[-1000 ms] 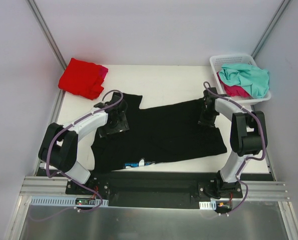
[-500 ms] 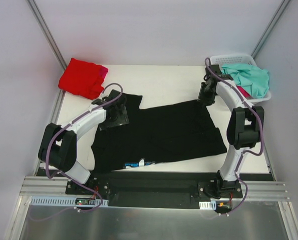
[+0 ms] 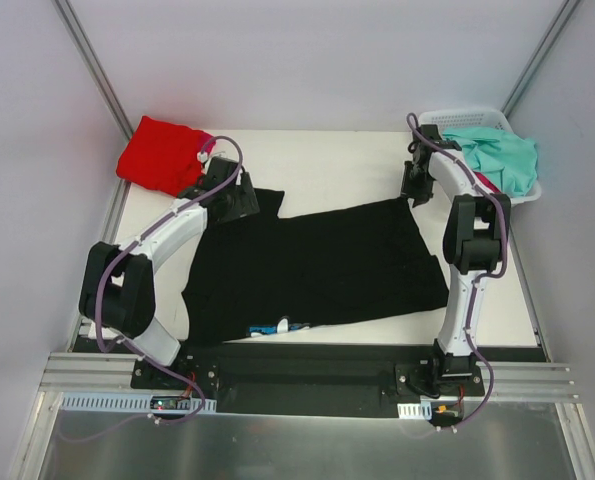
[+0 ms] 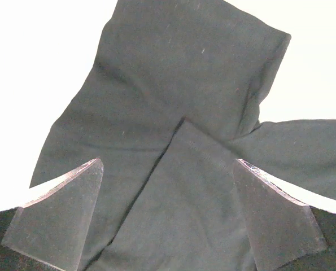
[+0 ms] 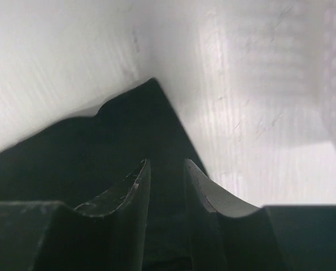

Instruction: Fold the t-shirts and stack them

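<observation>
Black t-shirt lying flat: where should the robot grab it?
Probably at its far corners, from above. The black t-shirt lies spread flat, so only thin edges can be pinched. Its far right corner points out onto bare table by the right gripper; the open left gripper hangs over the sleeve.
</observation>
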Motion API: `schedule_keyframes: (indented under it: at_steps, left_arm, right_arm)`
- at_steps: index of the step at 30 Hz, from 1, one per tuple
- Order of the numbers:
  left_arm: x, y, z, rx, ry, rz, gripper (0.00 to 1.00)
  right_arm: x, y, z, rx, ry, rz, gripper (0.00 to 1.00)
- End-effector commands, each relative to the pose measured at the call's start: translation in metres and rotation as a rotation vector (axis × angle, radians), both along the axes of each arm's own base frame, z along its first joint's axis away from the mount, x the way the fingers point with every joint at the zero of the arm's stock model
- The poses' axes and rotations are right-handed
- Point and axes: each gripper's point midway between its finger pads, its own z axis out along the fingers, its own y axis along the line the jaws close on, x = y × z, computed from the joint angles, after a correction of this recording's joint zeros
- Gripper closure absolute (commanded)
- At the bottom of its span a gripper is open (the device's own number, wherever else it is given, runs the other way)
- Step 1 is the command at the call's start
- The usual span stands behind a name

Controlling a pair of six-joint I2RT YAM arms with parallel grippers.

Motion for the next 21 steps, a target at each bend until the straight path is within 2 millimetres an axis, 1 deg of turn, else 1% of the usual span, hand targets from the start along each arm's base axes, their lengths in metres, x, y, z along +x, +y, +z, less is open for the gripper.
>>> schedule_keyframes:
  at_steps: [1, 3, 4, 5, 6, 8, 9, 11, 12, 13, 16, 21]
  left_arm:
    - [0.035, -0.006, 0.027, 0.002, -0.112, -0.023, 0.01]
    - [0.037, -0.006, 0.025, 0.004, -0.11, -0.025, 0.01]
    - [0.038, -0.007, 0.024, 0.004, -0.106, -0.028, 0.01]
    - [0.038, -0.008, 0.024, 0.002, -0.107, -0.03, 0.01]
    - [0.039, -0.009, 0.021, 0.002, -0.099, -0.034, 0.01]
    - [0.039, -0.01, 0.018, -0.004, -0.091, -0.037, 0.01]
    - [0.04, -0.012, 0.016, -0.01, -0.085, -0.036, 0.01]
    - [0.041, -0.014, 0.015, -0.018, -0.081, -0.041, 0.01]
    - [0.042, -0.016, 0.015, -0.024, -0.08, -0.041, 0.01]
    - [0.043, -0.017, 0.016, -0.032, -0.081, -0.047, 0.01]
    - [0.046, -0.02, 0.02, -0.038, -0.091, -0.051, 0.01]
    - [0.049, -0.023, 0.023, -0.045, -0.094, -0.066, 0.01]
  right_arm:
    - [0.019, -0.025, 0.011, -0.049, -0.034, 0.005, 0.66]
    - [0.027, -0.03, 0.01, -0.048, -0.045, -0.001, 0.66]
    - [0.03, -0.029, 0.01, -0.045, -0.049, 0.004, 0.65]
    - [0.032, -0.031, 0.004, -0.049, -0.037, 0.004, 0.65]
    - [0.037, -0.03, 0.008, -0.044, -0.049, 0.006, 0.65]
    - [0.041, -0.029, 0.003, -0.04, -0.041, 0.011, 0.65]
    - [0.047, -0.028, 0.006, -0.035, -0.053, 0.012, 0.65]
    - [0.05, -0.026, 0.005, -0.027, -0.054, 0.02, 0.65]
    - [0.05, -0.024, 0.001, -0.014, -0.039, 0.027, 0.64]
    - [0.053, -0.023, 0.004, -0.01, -0.049, 0.031, 0.64]
    - [0.057, -0.019, 0.002, 0.005, -0.053, 0.04, 0.63]
    - [0.058, -0.012, -0.003, 0.036, -0.043, 0.061, 0.62]
